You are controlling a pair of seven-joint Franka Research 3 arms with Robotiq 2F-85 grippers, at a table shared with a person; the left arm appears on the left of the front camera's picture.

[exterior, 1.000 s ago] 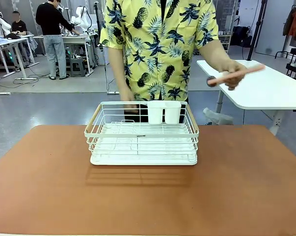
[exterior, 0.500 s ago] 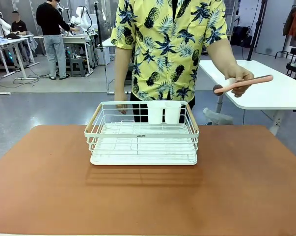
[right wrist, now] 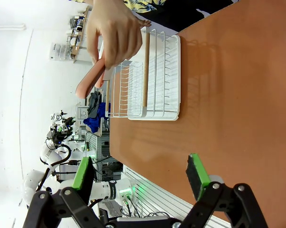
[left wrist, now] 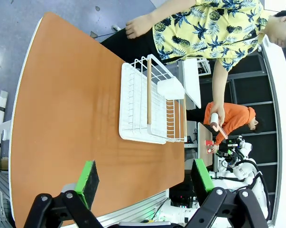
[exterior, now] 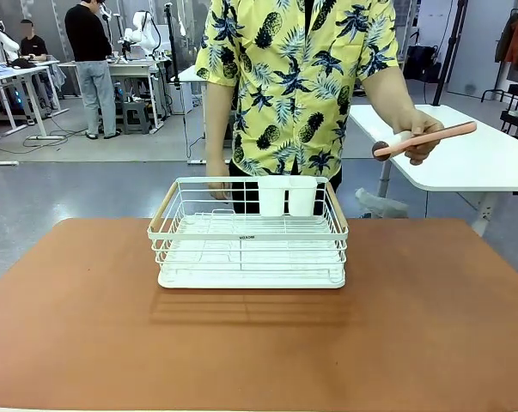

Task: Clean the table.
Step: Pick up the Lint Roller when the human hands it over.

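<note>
Nearest to us, along the bottom edge of the left wrist view, the left gripper [left wrist: 145, 183] has its green-padded fingers spread wide apart, and the table [left wrist: 71, 109] lies beyond them. In the right wrist view the right gripper [right wrist: 139, 175] is spread just as wide above the same reddish-brown top.

In the front view we see the table across the lower half of the frame. A white wire dish rack [exterior: 248, 236] stands on it at the centre of the picture, toward the table's far edge. Two white cups [exterior: 286, 196] sit side by side at the rack's far wall.

Behind the rack, at upper centre, a person in a yellow pineapple-print shirt [exterior: 301, 77] stands at the far side. One hand [exterior: 217, 184] hangs just behind the rack's far rim; we cannot tell whether it touches the wire. The other hand [exterior: 422, 133], at upper right, grips a pink-handled utensil [exterior: 456, 131] with a dark round end, held in the air beyond the table's far edge. Farther back on the right stands a white-topped table [exterior: 473, 167].
</note>
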